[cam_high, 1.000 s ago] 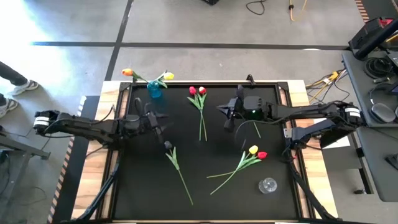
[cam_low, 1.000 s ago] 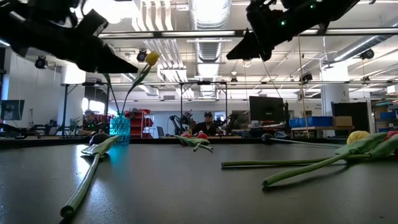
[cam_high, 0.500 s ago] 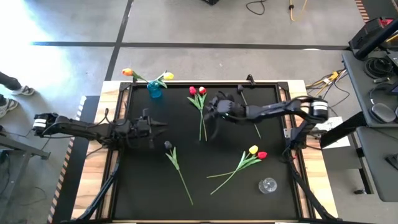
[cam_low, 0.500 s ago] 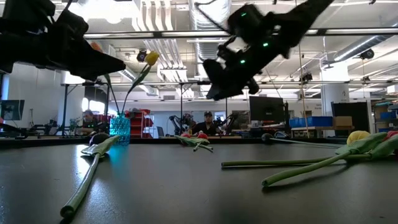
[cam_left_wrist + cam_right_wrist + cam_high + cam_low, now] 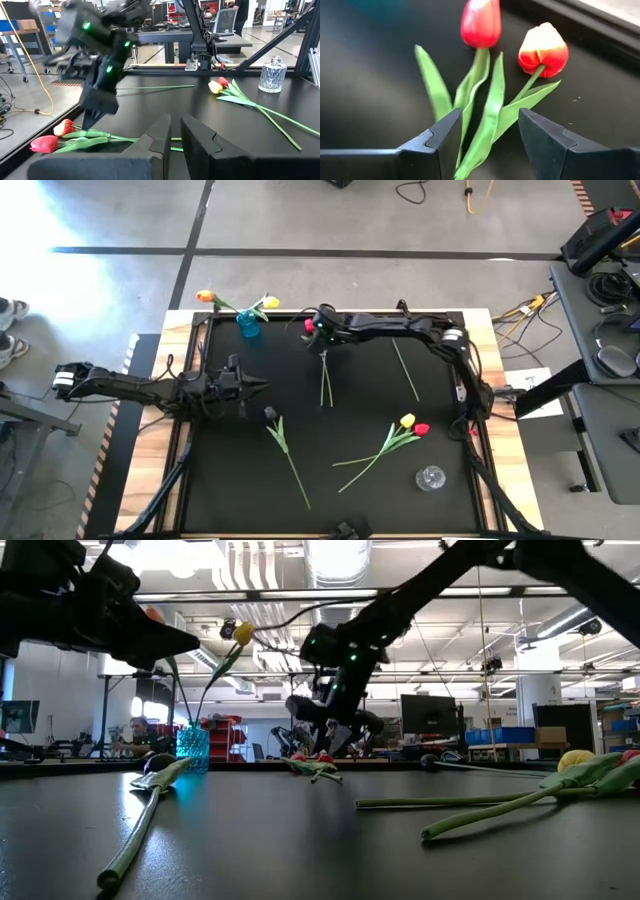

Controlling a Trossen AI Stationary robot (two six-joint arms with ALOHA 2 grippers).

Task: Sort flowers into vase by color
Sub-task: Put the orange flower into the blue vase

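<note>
Two red tulips (image 5: 481,22) lie side by side on the black table near its far edge, their stems running toward the near edge. My right gripper (image 5: 490,135) hangs open just above their leaves (image 5: 318,332), one finger on each side and touching nothing. My left gripper (image 5: 262,385) is shut and empty, held level above the table's left part. A small blue vase (image 5: 248,327) at the far left holds an orange and a yellow tulip. A dark tulip (image 5: 270,413) and a yellow and red pair (image 5: 412,425) lie flat on the table.
A clear glass vase (image 5: 431,477) stands near the front right corner. Another loose stem (image 5: 405,370) lies right of the red tulips. The raised table rim (image 5: 470,380) runs round the black top. Bare black surface lies in the middle, between the flowers.
My right gripper has swung from the table's right-middle toward the far left, sunk and tipped downward over the two red tulips, and opened. My left gripper has shut on nothing. The flowers have stayed in place.
</note>
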